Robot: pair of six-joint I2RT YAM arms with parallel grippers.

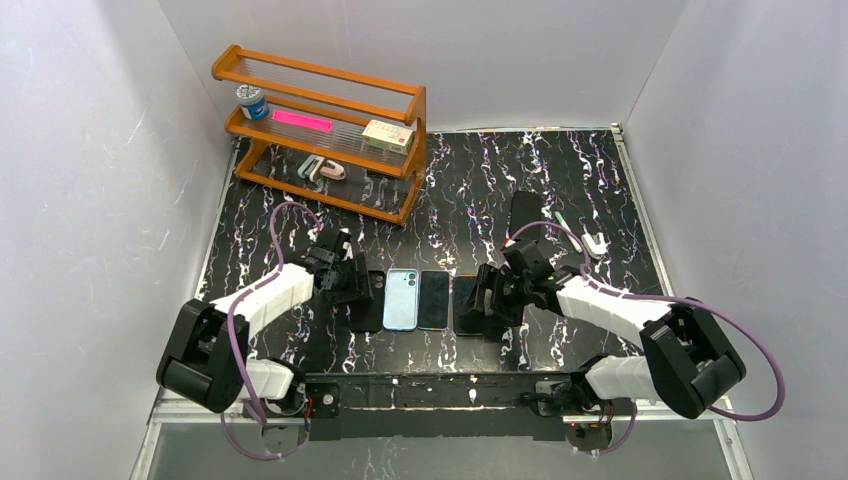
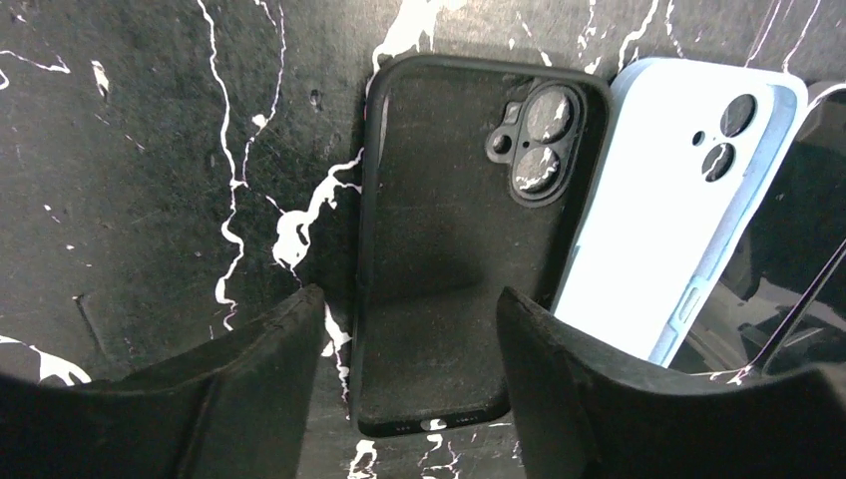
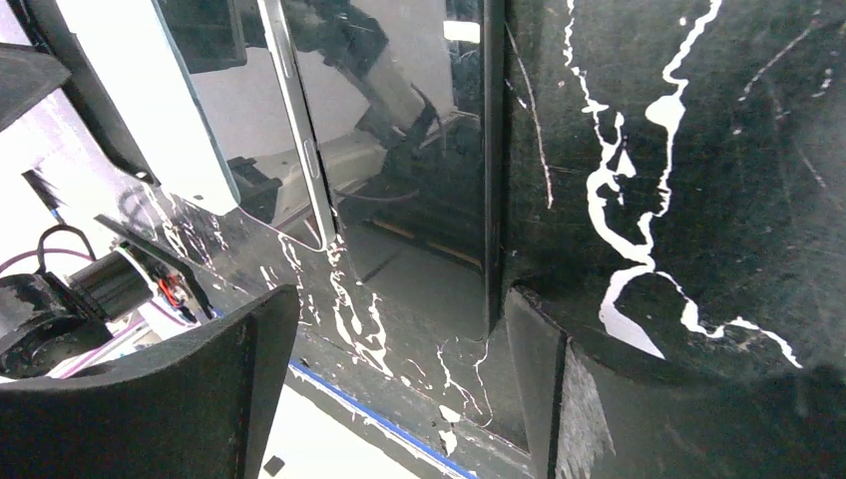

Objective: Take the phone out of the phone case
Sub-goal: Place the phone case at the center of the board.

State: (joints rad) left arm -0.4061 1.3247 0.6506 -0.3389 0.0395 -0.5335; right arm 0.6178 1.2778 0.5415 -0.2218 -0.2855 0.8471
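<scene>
Both end effectors hover wide open. The left end effector (image 2: 409,309) straddles the black phone case (image 2: 459,249), seemingly empty. The right end effector (image 3: 404,304) straddles a glossy phone (image 3: 409,130). Each item lies flat on the table (image 2: 130,150), apparently separate, so neither needs gripping.

- Robot lab test cell, not a home or a shop.
- Plain white panel walls (image 1: 90,150) box in the table on three sides.
- Black marble-pattern mat (image 1: 480,180) covers the work surface, with a metal frame at its edges.
- My left arm (image 1: 265,295) and right arm (image 1: 600,305) are bolted to a black base bar (image 1: 440,390) at the near edge.
- Purple cables (image 1: 765,375) run exposed.
- Staged props: wooden rack (image 1: 325,130) with a small jar (image 1: 251,101), and a row of phones and cases (image 1: 400,299) laid out flat.
</scene>
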